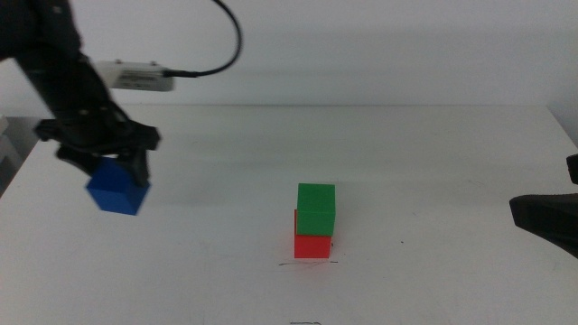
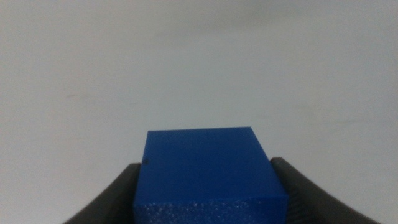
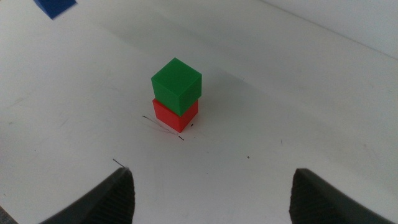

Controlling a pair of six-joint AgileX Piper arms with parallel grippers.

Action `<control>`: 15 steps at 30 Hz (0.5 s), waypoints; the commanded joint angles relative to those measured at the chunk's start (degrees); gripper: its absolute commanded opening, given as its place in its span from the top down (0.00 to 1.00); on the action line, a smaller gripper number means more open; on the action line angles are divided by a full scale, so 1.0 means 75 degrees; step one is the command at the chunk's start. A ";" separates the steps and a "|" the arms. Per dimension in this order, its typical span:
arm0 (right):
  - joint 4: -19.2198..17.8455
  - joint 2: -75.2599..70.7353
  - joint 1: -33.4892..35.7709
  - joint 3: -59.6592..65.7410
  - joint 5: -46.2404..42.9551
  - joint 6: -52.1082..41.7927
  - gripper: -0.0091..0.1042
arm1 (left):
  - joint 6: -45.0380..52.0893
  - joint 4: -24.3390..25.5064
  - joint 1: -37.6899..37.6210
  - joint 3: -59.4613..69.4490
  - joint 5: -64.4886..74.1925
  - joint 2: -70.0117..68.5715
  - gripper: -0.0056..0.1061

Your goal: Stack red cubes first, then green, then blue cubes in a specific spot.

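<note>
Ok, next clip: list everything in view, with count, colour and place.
Red cube: one, red, on the table at the scribbled line.
Green cube: one, green, on top of the red cube.
Blue cube: one, deep blue, held at the left.
Scribbled line: one, thin, dark, at the red cube's base.
Table: one, white.
Cable: one, black, looping from the left arm.
Left gripper: dark, shut on the blue cube.
Right gripper: dark, open, waiting at the right edge.

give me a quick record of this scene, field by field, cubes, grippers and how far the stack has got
stack: green cube on red cube, at the scribbled line
blue cube: held by left gripper, off to the stack's left
right gripper: open, waiting at the table's right side, facing the stack
table: white
left to do: blue cube onto green
</note>
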 commanded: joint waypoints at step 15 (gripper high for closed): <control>0.0008 -0.0033 -0.0064 -0.0178 -0.0479 -0.0060 0.36 | -0.3032 0.0030 -0.1922 -0.0352 0.0741 -0.0478 0.56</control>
